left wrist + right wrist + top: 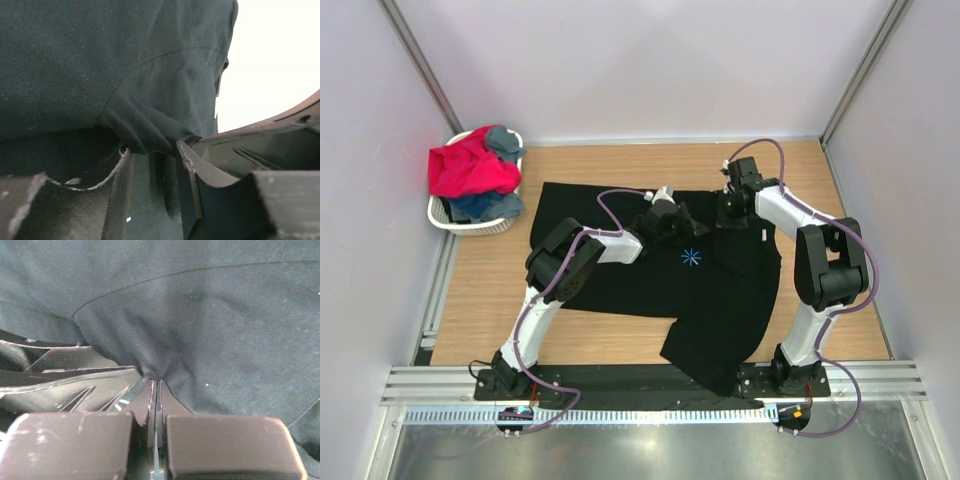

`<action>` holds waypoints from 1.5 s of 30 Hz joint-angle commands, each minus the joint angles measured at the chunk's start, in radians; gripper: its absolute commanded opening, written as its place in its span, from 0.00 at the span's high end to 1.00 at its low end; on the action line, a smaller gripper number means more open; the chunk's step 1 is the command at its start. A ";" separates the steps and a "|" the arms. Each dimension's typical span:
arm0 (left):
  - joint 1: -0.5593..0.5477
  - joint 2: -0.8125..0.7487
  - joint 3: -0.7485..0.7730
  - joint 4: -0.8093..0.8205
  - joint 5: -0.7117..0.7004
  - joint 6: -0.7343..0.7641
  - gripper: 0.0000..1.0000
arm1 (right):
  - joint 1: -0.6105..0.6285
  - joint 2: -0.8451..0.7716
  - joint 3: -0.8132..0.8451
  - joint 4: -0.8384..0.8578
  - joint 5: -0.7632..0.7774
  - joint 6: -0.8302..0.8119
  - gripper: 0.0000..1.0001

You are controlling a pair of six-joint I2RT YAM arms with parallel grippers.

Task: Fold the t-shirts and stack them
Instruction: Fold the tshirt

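Right wrist view: right gripper clamped on the black t-shirt (720,290) near its far edge.
The right gripper (156,376) was closed tight on a small pucker of cloth. The left gripper (152,150) had its jaws partly apart, not yet gripping the thicker bunched fold at its tips (which part of the shirt, I could not tell). Paired grips there would probably serve to lift that edge and fold it over. From there the shirt spread flat across the table (620,165) toward the arms' bases, and the other t-shirts (470,170) lay in the basket (445,215).

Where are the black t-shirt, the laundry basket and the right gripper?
black t-shirt (720,300): top view, bare cloth on the body panel.
laundry basket (470,227): top view, white near rim.
right gripper (156,384): right wrist view, between fingertips pinching cloth.
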 commanded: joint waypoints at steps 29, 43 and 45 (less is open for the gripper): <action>0.011 0.019 0.025 0.152 0.056 0.011 0.67 | -0.026 0.028 0.032 0.005 0.060 0.020 0.99; 0.013 0.033 0.017 0.155 0.053 0.031 0.68 | -0.029 0.054 0.062 -0.012 0.051 0.018 0.99; 0.011 0.053 0.046 0.151 0.053 0.029 0.70 | -0.030 0.051 0.054 -0.012 0.048 0.017 0.99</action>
